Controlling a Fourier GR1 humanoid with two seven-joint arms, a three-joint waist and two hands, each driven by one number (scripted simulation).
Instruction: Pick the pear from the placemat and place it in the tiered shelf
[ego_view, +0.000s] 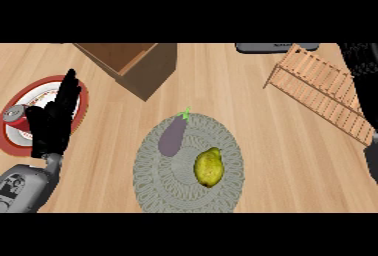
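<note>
Left hand (53, 120) open, fingers straight and raised, resting over a red plate (80, 102) at the bench's (244, 90) edge. Well off to that hand's right, pear (209, 167) lying on the round grey placemat (155, 185), just beside a purple eggplant (173, 137). Farther right again, slatted wooden tiered shelf (325, 92). Beyond the hand, an open wooden box (140, 62). Right hand partly in view.

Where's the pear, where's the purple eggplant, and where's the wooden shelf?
pear (209, 167): head view, middle of its yellow-green body.
eggplant (172, 138): head view, middle of its purple body.
tiered shelf (325, 95): head view, on its wooden slats.
</note>
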